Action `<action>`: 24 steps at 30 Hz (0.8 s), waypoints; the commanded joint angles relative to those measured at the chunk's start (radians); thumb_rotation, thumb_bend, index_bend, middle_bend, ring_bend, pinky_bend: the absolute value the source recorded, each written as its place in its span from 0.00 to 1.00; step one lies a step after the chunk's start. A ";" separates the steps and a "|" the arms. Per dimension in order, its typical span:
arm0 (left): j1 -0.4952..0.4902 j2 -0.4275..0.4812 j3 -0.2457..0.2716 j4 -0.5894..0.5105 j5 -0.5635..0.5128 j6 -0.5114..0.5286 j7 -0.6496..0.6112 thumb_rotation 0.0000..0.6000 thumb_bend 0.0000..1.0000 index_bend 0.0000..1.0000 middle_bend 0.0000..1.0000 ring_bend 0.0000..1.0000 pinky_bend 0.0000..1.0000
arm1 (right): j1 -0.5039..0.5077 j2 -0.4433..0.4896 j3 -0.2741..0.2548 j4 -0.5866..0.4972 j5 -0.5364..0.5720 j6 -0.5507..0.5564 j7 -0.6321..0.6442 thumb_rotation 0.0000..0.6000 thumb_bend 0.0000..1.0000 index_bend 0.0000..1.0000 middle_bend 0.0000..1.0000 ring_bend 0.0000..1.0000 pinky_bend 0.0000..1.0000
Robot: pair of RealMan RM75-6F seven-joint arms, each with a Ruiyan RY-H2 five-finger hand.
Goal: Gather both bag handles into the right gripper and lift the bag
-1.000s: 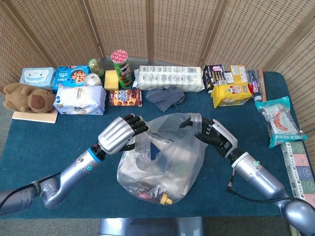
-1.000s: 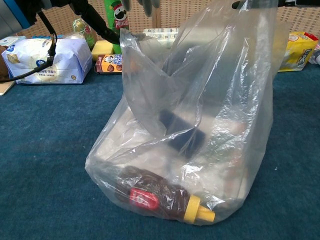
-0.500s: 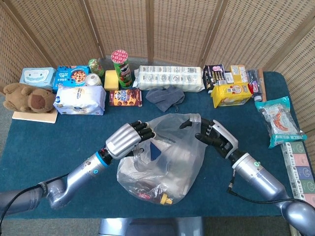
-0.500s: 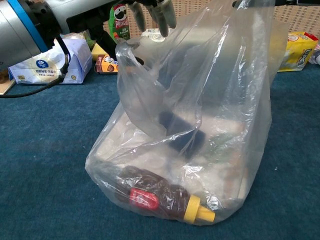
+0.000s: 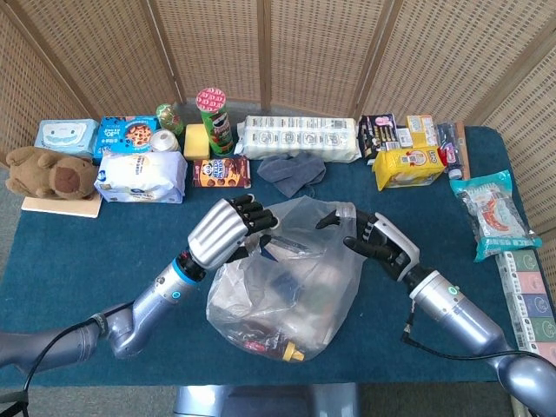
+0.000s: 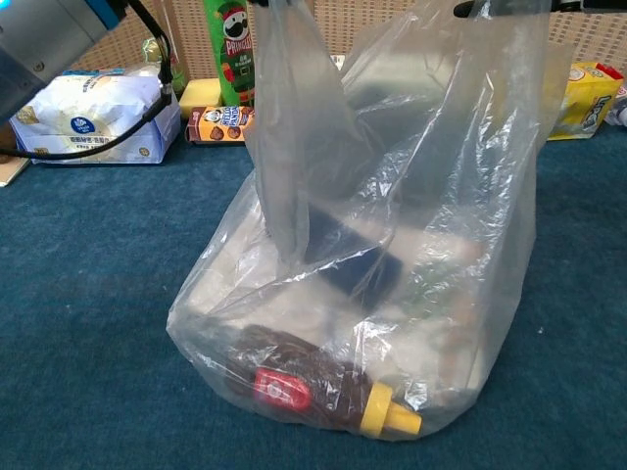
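Bag (image 5: 287, 287) is sitting mid-table on the blue cloth (image 5: 78, 252), a bottle (image 6: 323, 390) lying inside; left hand (image 5: 224, 229) is gripping one raised handle (image 5: 261, 236). Right hand (image 5: 372, 241) is clasping the other handle (image 5: 340, 212) opposite.

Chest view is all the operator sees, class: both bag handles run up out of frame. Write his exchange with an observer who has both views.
Operator: What is holding the left handle up?
Observer: The left hand, fingers curled at the upper left edge of the bag.
Operator: Is the right hand next to it?
Observer: No. It holds the right handle at the opposite edge, with the bag's mouth between the two hands.
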 commanded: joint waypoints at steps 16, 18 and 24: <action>-0.101 0.053 -0.113 -0.049 -0.053 -0.052 0.112 1.00 0.23 0.49 0.33 0.16 0.29 | 0.008 0.001 0.003 -0.014 0.033 -0.030 0.000 0.54 0.16 0.33 0.32 0.18 0.04; -0.115 0.054 -0.120 -0.054 -0.057 -0.060 0.122 1.00 0.22 0.48 0.32 0.16 0.28 | 0.009 -0.002 0.010 -0.016 0.042 -0.040 0.002 0.54 0.16 0.33 0.32 0.18 0.04; -0.140 0.048 -0.127 -0.056 -0.074 -0.076 0.144 1.00 0.21 0.45 0.32 0.15 0.28 | 0.018 -0.008 0.012 -0.014 0.060 -0.060 -0.001 0.54 0.16 0.33 0.32 0.19 0.07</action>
